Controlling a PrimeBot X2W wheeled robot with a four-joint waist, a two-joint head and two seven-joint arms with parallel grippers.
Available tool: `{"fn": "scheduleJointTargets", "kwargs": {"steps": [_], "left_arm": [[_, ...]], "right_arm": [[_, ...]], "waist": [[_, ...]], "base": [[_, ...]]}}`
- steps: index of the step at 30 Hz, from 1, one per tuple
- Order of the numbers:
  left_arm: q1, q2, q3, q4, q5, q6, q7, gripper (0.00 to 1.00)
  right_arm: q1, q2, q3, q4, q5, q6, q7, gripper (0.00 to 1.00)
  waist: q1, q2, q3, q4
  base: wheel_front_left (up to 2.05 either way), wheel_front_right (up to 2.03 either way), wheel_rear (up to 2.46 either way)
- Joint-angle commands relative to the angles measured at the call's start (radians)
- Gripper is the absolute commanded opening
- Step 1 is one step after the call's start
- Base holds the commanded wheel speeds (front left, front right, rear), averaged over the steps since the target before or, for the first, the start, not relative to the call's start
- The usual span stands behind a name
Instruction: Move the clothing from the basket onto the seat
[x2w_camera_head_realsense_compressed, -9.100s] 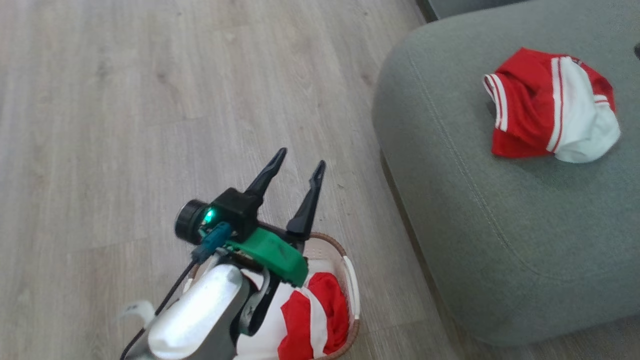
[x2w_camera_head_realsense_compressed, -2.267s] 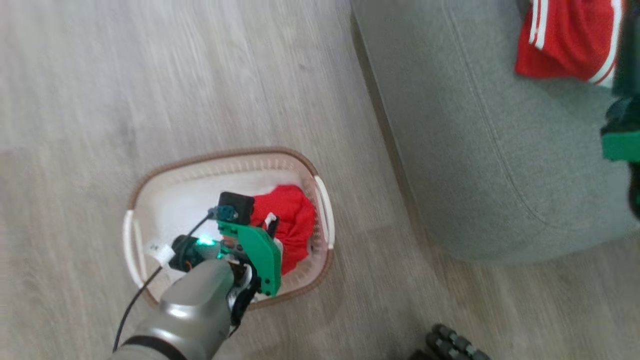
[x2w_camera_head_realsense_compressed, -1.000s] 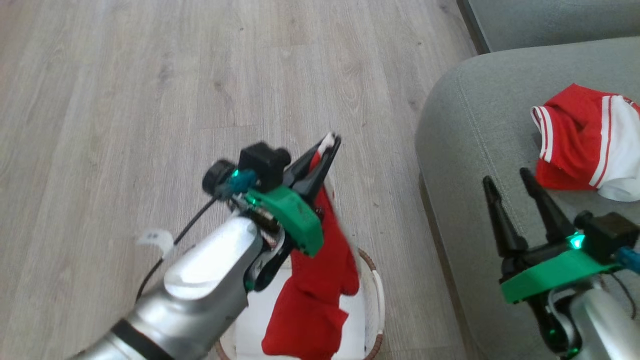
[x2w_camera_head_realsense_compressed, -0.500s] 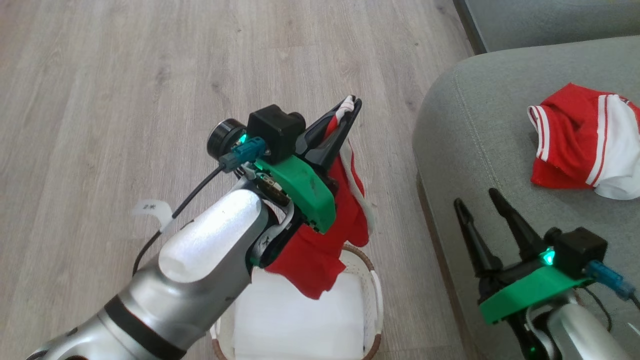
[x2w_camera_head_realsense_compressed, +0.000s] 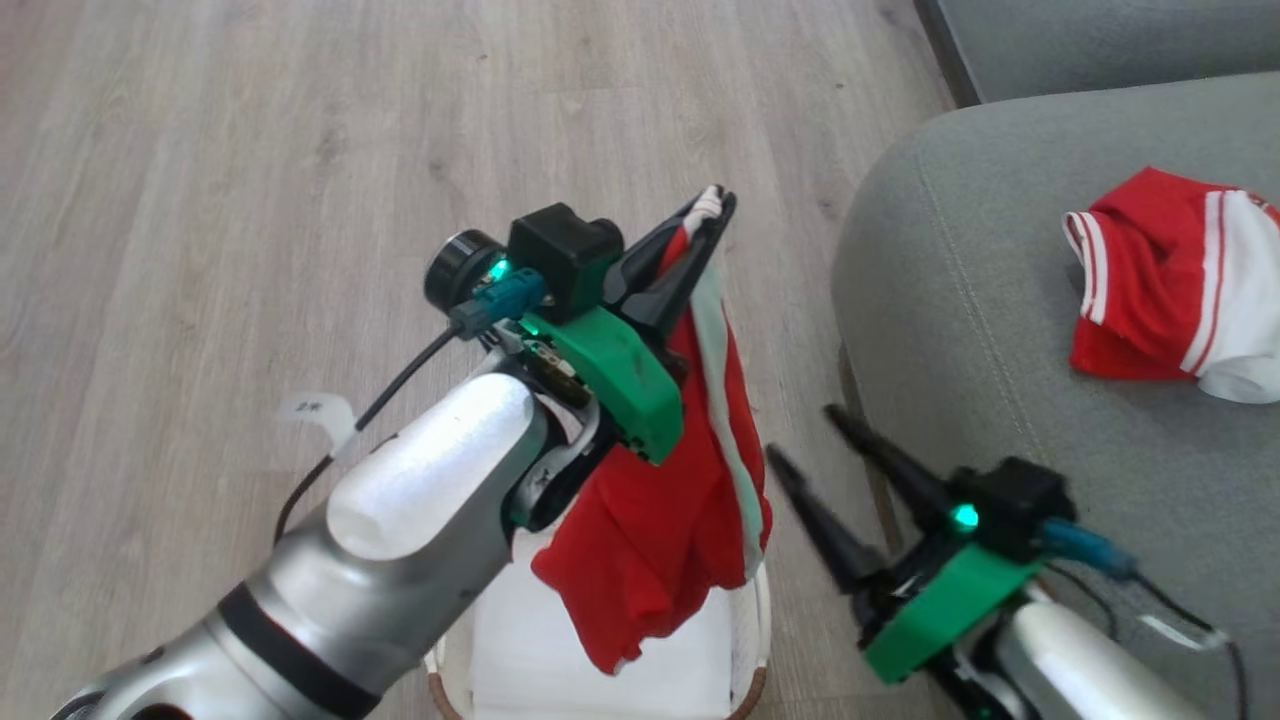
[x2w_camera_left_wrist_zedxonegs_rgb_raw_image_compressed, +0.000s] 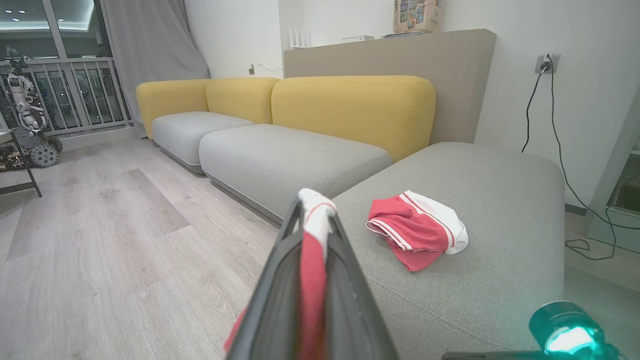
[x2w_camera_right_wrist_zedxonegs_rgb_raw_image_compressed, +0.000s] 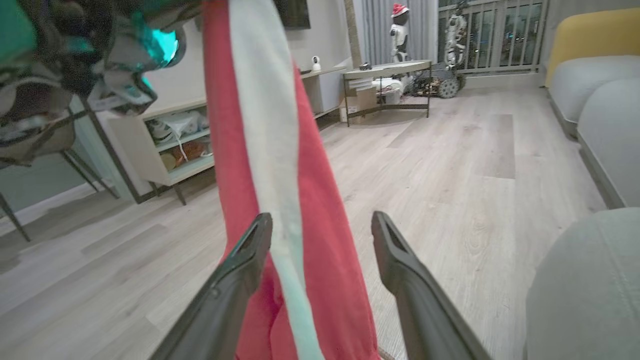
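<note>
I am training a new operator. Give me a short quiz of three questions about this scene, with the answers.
1. Which gripper holds the hanging red garment over the basket?
2. True or false: the right gripper is shut on the hanging red garment.
3. Where does the other red and white garment lie? A. in the basket; B. on the grey seat; C. on the wooden floor.

Key: 1. The left gripper, shut on its white trim. 2. False: its fingers stand open. 3. B.
</note>
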Motion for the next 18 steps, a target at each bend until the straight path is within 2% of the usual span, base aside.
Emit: {"fn": "scheduleJointTargets", "kwargs": {"steps": [1, 4, 9, 18], "left_arm": [[-0.080, 0.004, 0.034, -0.027, 0.000, 0.000, 0.004, 0.00], [-0.085, -0.008, 0.023, -0.028, -0.002, -0.006, 0.006, 0.00], [-0.088, -0.017, 0.011, -0.037, -0.004, -0.012, 0.011, 0.00], [-0.088, -0.031, -0.006, -0.049, -0.009, -0.019, 0.016, 0.00]], "right_arm": [[-0.054, -0.013, 0.043, -0.015, 0.005, 0.000, -0.006, 1.00], [-0.119, -0.005, 0.150, 0.059, 0.012, 0.000, -0.006, 1.00], [-0.203, 0.035, 0.242, 0.193, 0.020, 0.000, -0.006, 1.00], [-0.312, 0.101, 0.303, 0.376, 0.048, 0.000, -0.006, 1.00]], "waist": [[0.0001, -0.0001, -0.001, 0.008], [0.0001, -0.0001, -0.003, 0.028], [0.0001, -0.0001, -0.008, 0.050], [0.0001, -0.0001, -0.012, 0.084]], "base": [[0.00, 0.00, 0.00], [0.00, 0.00, 0.00], [0.00, 0.00, 0.00], [0.00, 0.00, 0.00]]}}
